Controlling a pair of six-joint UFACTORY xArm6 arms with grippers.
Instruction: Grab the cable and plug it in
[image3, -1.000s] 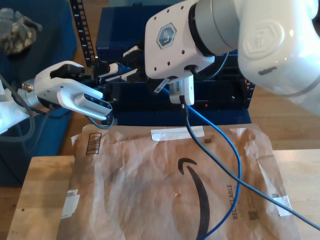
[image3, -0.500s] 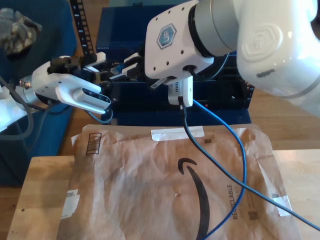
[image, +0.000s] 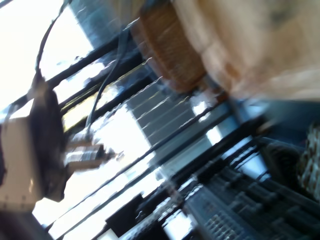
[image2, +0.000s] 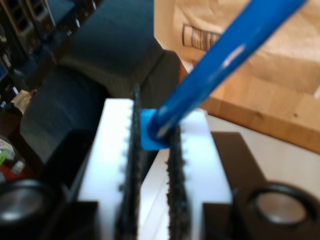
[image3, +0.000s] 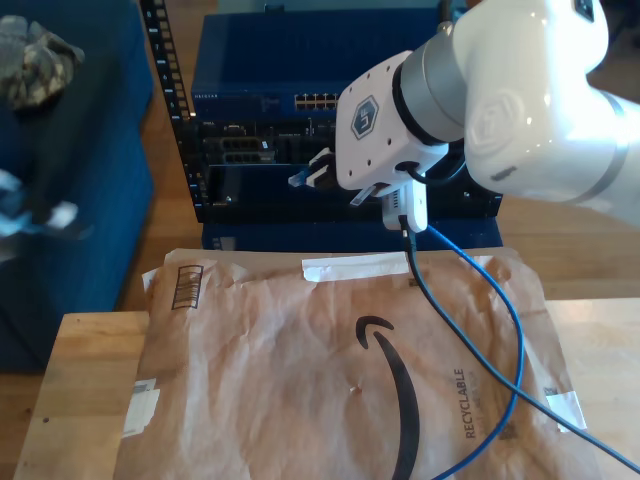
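The cable (image3: 517, 340) is thin and bright blue. It loops over the brown envelope from my second gripper (image3: 306, 179), which hangs in front of the rack. In the second wrist view the white toothed fingers (image2: 117, 150) of my second gripper (image2: 152, 117) are shut on the cable's blue plug (image2: 149, 134), and the cable (image2: 225, 55) runs away over the table. A white and dark blur (image3: 32, 214) at the exterior view's left edge is an arm in fast motion. I take it for my first arm, and its jaws cannot be made out. The first wrist view is smeared by motion.
A blue rack (image3: 300, 60) with a row of ports (image3: 320, 101) and black equipment (image3: 250, 150) stands behind the table. A brown paper envelope (image3: 300, 370) covers the wooden table (image3: 85, 385). A black wrist cable (image3: 425, 295) crosses the envelope. A blue couch (image3: 90, 170) fills the exterior view's left.
The arm at the exterior view's left has swung away from the rack towards that edge and blurred. My second gripper has moved to the exterior view's right, still holding the plug.
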